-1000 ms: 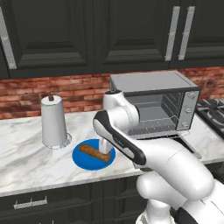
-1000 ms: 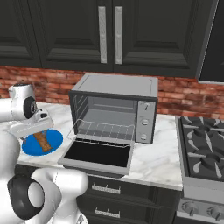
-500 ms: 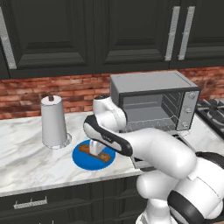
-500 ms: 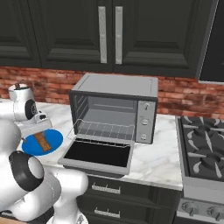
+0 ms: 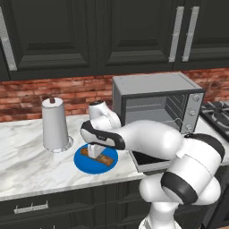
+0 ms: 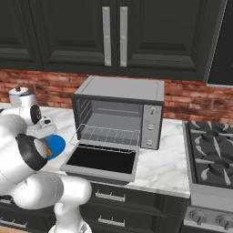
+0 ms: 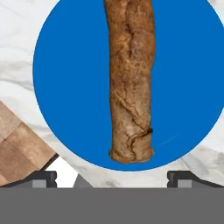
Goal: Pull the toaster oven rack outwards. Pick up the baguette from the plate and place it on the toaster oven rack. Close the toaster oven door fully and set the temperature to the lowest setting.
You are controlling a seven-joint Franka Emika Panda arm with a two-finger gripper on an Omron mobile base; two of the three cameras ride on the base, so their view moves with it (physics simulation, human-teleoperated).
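The bright blue plate [image 5: 85,161] lies on the marble counter left of the toaster oven [image 5: 154,96], and the brown baguette [image 5: 102,158] rests on it. My gripper [image 5: 93,153] hangs straight down just above the baguette, jaws open with nothing between them. In the hand view the baguette [image 7: 131,83] runs lengthwise up the plate [image 7: 65,87], and my gripper [image 7: 112,177] spreads its fingertips [image 7: 43,177] wide on either side of its near end. The toaster oven door [image 6: 101,159] lies dropped flat open. The wire rack [image 6: 111,135] juts out over it.
A white paper towel roll [image 5: 55,125] stands on the counter left of the plate. The oven's knob panel [image 6: 150,127] is on its right side. A gas stove [image 6: 211,154] sits to the right. Black cabinets hang above a brick backsplash.
The arm has folded lower and swung left, bringing the hand down closer over the plate and baguette. The jaws have stayed open. Oven, rack and plate have not moved.
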